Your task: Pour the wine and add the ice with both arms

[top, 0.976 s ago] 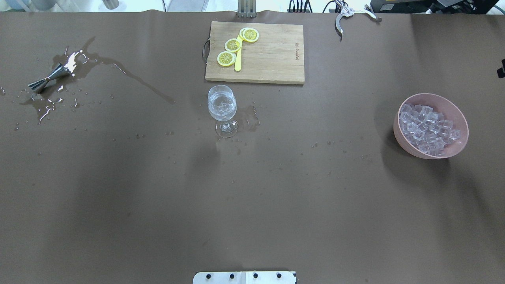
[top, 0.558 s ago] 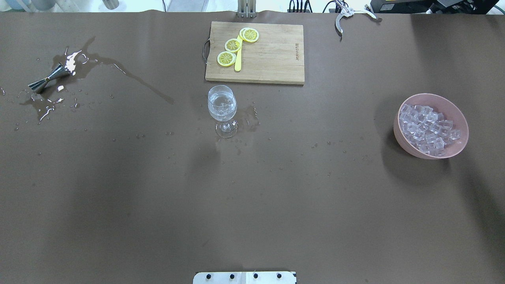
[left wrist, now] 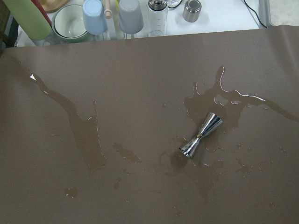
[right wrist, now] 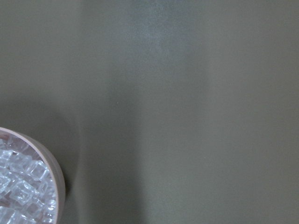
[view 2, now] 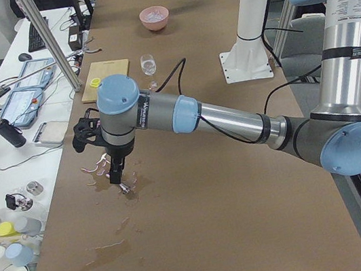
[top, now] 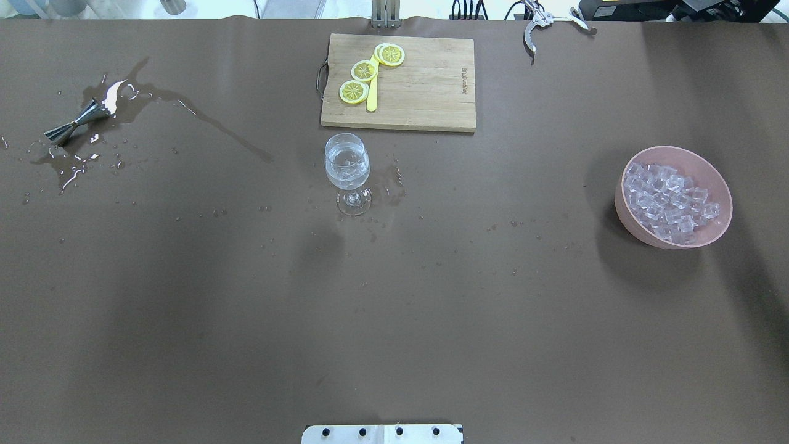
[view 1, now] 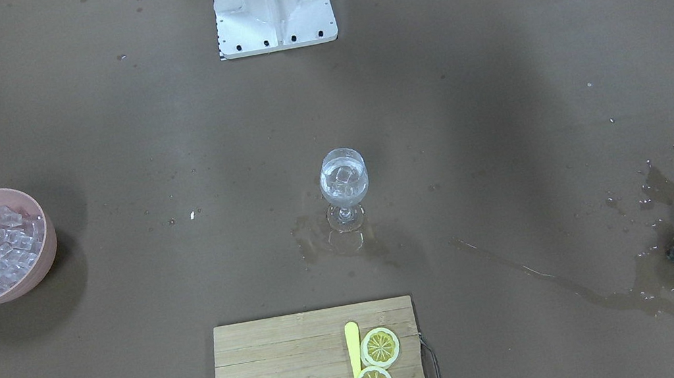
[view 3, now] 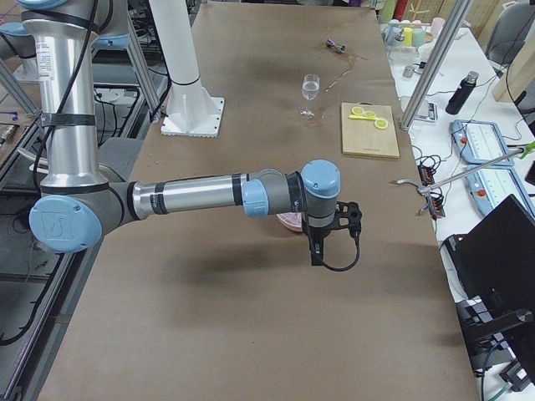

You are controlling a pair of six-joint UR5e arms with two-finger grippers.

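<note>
Brown table cover (top: 394,320), puddle (left wrist: 198,105) at robot's left end. Left arm (view 2: 219,119) stretched out, left gripper (view 2: 115,175) pointing down near toppled jigger (left wrist: 201,135). Right arm (view 3: 201,196) horizontal, right gripper (view 3: 316,251) hanging by pink bowl (top: 625,216). Cannot tell whether either claw is spread or closed. Wooden board (top: 425,86) just beyond wine glass (top: 347,165). Ice (top: 669,200) heaped in bowl; few cubes plus wine (view 1: 344,193) in glass.
</note>
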